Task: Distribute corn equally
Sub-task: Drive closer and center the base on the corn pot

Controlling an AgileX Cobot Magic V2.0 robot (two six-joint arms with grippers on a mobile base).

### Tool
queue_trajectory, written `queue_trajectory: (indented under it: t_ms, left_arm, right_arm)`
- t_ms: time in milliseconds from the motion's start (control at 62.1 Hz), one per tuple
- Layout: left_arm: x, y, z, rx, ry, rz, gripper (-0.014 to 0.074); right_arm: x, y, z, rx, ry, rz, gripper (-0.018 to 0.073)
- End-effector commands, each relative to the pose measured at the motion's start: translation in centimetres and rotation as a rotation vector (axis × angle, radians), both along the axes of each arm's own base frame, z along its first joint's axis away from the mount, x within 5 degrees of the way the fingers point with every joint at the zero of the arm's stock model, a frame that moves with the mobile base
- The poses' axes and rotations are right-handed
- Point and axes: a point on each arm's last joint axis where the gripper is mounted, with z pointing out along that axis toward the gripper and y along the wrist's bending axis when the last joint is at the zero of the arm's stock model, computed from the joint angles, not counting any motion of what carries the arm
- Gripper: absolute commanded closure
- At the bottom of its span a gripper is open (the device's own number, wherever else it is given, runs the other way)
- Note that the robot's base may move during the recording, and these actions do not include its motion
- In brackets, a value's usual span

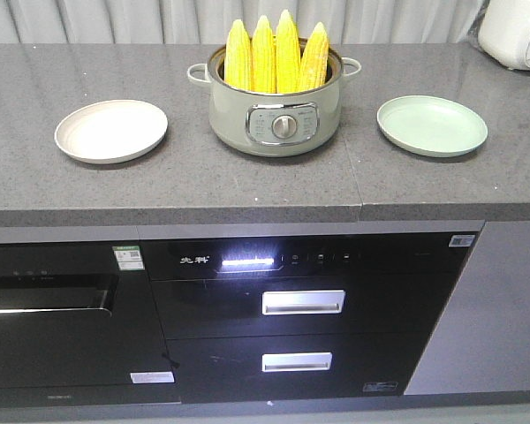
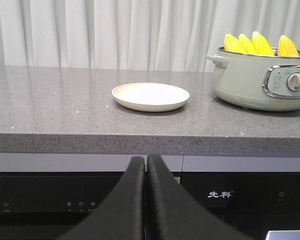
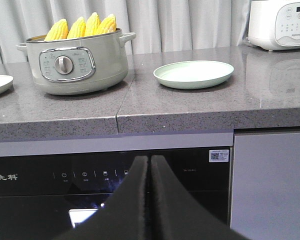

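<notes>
Several yellow corn cobs (image 1: pixel 276 55) stand upright, tips up, in a pale green electric pot (image 1: pixel 276 119) at the middle of the grey counter. The corn (image 2: pixel 261 44) and pot (image 2: pixel 262 82) show at the right of the left wrist view, and the corn (image 3: pixel 82 27) and pot (image 3: pixel 75 62) at the left of the right wrist view. A cream plate (image 1: pixel 111 130) (image 2: pixel 150 96) lies left of the pot, a green plate (image 1: pixel 432 124) (image 3: pixel 193 74) lies right of it; both hold nothing. My left gripper (image 2: pixel 146 159) and right gripper (image 3: pixel 150 158) are shut, empty, low before the counter's front.
A white rice cooker (image 1: pixel 515 31) (image 3: pixel 280 22) stands at the counter's back right corner. Grey curtains hang behind. Below the counter (image 1: pixel 247 190) are black appliance fronts with drawer handles (image 1: pixel 303 302).
</notes>
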Motion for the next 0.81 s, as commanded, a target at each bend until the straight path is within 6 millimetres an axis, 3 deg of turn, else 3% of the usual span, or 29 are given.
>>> queue_trajectory:
  t_ms: [0, 789]
  left_arm:
    - [-0.25, 0.09, 1.46, -0.01, -0.105, 0.01, 0.0602]
    - [-0.25, 0.09, 1.46, -0.01, -0.105, 0.01, 0.0602]
  right_arm:
    - [0.05, 0.04, 0.06, -0.005, -0.06, 0.001, 0.0561]
    - [0.05, 0.04, 0.06, -0.005, -0.06, 0.001, 0.0561]
